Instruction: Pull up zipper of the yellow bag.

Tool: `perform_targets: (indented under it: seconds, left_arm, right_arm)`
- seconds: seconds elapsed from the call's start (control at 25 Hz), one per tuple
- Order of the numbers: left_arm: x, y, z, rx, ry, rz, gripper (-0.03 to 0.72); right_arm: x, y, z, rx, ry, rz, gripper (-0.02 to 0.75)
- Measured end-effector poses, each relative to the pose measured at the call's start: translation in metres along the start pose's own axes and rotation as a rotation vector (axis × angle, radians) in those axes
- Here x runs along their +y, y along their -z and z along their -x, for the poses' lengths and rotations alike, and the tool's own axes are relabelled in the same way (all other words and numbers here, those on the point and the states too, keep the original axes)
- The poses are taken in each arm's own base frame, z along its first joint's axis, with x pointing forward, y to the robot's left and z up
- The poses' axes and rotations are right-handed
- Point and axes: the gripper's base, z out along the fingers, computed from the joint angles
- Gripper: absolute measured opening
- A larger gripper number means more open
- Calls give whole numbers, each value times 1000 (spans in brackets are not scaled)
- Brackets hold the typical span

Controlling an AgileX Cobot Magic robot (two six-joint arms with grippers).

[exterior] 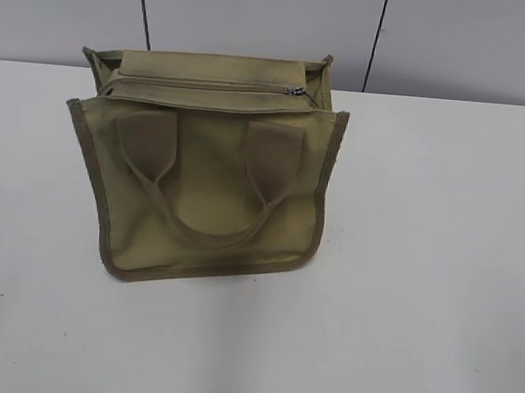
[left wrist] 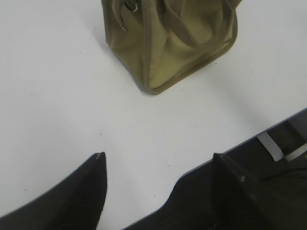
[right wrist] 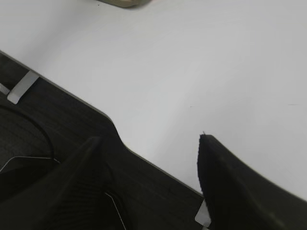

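Observation:
The yellow bag (exterior: 211, 169), an olive-khaki canvas tote with two looped handles, stands on the white table. Its zipper (exterior: 203, 84) runs along the top panel, with the small silver pull (exterior: 296, 91) at the right end. The bag also shows at the top of the left wrist view (left wrist: 168, 45), and only its corner shows in the right wrist view (right wrist: 122, 3). My left gripper (left wrist: 158, 160) is open and empty, well short of the bag. My right gripper (right wrist: 149, 139) is open and empty over bare table. Neither gripper shows in the exterior view.
The white table (exterior: 440, 267) spreads around the bag. A grey panelled wall (exterior: 260, 17) stands behind it. The dark space past the table front shows in the left wrist view and in the right wrist view (right wrist: 53, 110) too.

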Motion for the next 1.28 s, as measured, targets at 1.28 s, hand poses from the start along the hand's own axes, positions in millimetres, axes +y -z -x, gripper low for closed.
perform_targets:
  seconds: [1.28]
  left_arm:
    - [-5,23,-14,-190,213,393,477]
  right_arm:
    - [5,20,-16,-195,-232,-358,469]
